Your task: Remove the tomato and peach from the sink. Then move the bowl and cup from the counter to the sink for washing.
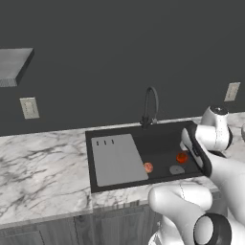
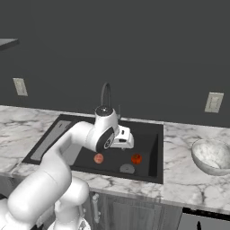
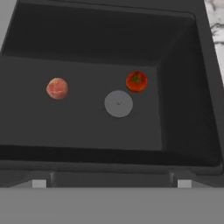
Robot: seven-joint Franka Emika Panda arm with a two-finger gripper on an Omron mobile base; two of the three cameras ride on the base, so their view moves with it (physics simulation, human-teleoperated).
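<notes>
1. The claw (image 2: pixel 127 144) is hanging over the sink (image 2: pixel 155 130), up above the basin floor, with its fingers spread wide and holding nothing.
2. The hand view is looking down into the basin, and the tomato (image 3: pixel 136 81) is sitting ahead and a bit to the right of centre, while the peach (image 3: pixel 57 88) is lying well off to the left. Going by that, the tomato is the closer pick — the claw would mostly need to go straight down and slightly over.
3. Both fruits are round, so there's no long axis to line up with; any approach angle should be working fine, though I'm guessing they could roll if a finger nudges them first.
4. What's in the sink: the tomato is resting just beside the round grey drain (image 3: pixel 118 103), not quite touching it as far as I can tell. The peach is sitting near the edge of the grey flat panel (image 1: pixel 117 158) in the left base view, apart from the tomato.
5. The bowl (image 2: pixel 211 156) is waiting on the marble tabletop (image 2: pixel 179 179) to the right of the sink, looking empty — nothing's gone into the basin for washing yet.
6. So the job is looking like it's right at the start: fruit still in, dishes still out.
</notes>
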